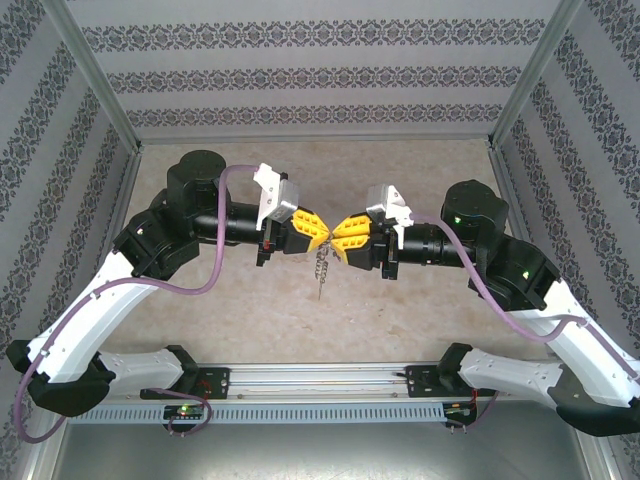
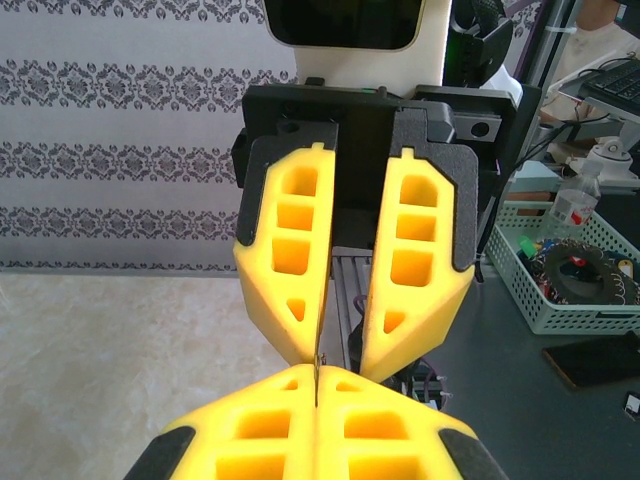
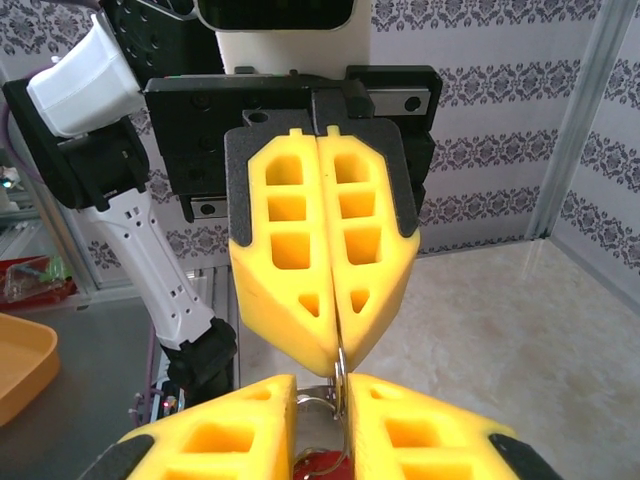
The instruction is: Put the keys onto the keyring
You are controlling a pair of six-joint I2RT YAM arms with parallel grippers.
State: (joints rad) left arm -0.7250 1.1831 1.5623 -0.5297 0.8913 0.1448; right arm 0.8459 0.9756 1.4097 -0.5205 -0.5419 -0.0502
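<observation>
left pincer [image 2: 316, 388] clamped on thin keyring [image 2: 317, 363] metal | right pincer [image 2: 340, 358] opposite, tips slightly apart

No writing is legible anywhere; items in the basket [image 2: 510, 262] seem too small to read.

Top looks down from behind; wrist cameras closely face each other.

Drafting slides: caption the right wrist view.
Shut yellow left pincer pinches a thin metal ring, poised inside the open right pincer.
</observation>
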